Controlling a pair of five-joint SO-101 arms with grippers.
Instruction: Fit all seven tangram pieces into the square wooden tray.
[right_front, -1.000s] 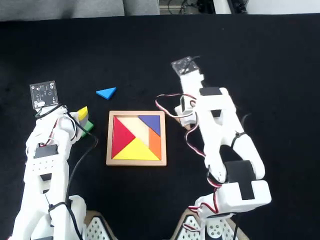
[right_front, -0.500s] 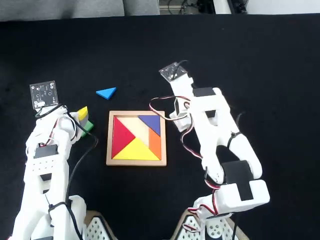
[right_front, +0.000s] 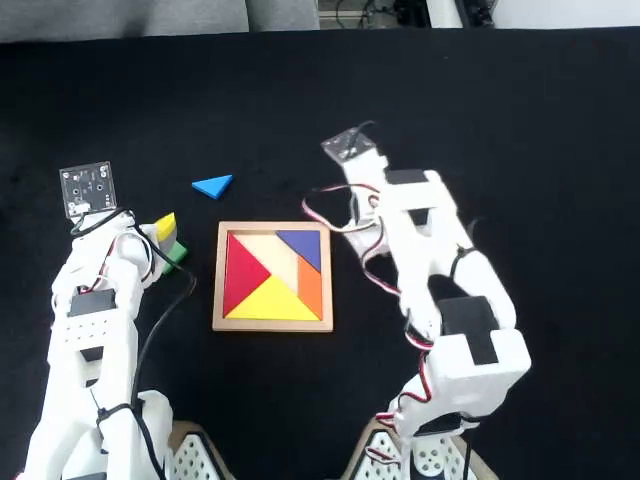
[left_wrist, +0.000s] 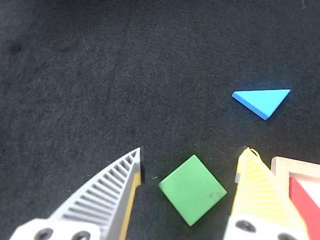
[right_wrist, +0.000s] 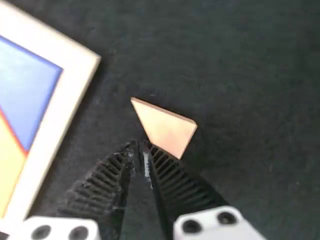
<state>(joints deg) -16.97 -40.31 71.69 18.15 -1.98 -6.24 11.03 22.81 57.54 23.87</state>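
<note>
High view: I see the wooden tray (right_front: 270, 326) mid-table, partly filled, with a blue triangle (right_front: 213, 185) loose beyond its far left corner.

Left wrist view: my left gripper (left_wrist: 192, 150) has its fingers apart, straddling a green square (left_wrist: 192, 189).

Right wrist view: my right gripper (right_wrist: 142, 146) has its fingers together, tips at a tan triangle (right_wrist: 167, 129) lying on the table outside the tray's corner.

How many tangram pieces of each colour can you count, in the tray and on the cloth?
Red piece: 1
Yellow piece: 1
Orange piece: 1
Green piece: 1
Peach piece: 1
Dark blue piece: 1
Light blue piece: 1
Total: 7
</note>
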